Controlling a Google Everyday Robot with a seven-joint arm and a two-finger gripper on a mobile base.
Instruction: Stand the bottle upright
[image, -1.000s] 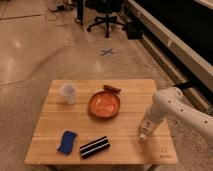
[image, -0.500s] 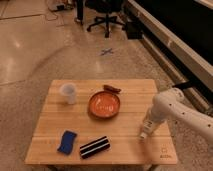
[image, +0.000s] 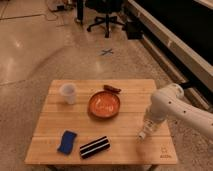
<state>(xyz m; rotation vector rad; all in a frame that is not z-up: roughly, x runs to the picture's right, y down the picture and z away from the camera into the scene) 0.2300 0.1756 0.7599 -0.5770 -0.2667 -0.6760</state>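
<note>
My gripper is higher than half a second ago, still over the right side of the table (image: 125, 146). The bottle (image: 143, 133) is slanting just below it, low end near the wood. I am gripping it.

Cannot part the gripper (image: 149, 121) from the bottle (image: 144, 132) at the arm's low tip, over the right front of the table (image: 125, 127): only one pale blur there, slanting down to the left. Cannot follow the arm (image: 175, 105) past the right edge, where cut off. Cannot name the small brown thing (image: 112, 89) just behind the bowl (image: 105, 106), nor read the mark (image: 162, 153) on the table's near right corner. Cannot see the top of the chair (image: 106, 12), cut by the upper edge
</note>
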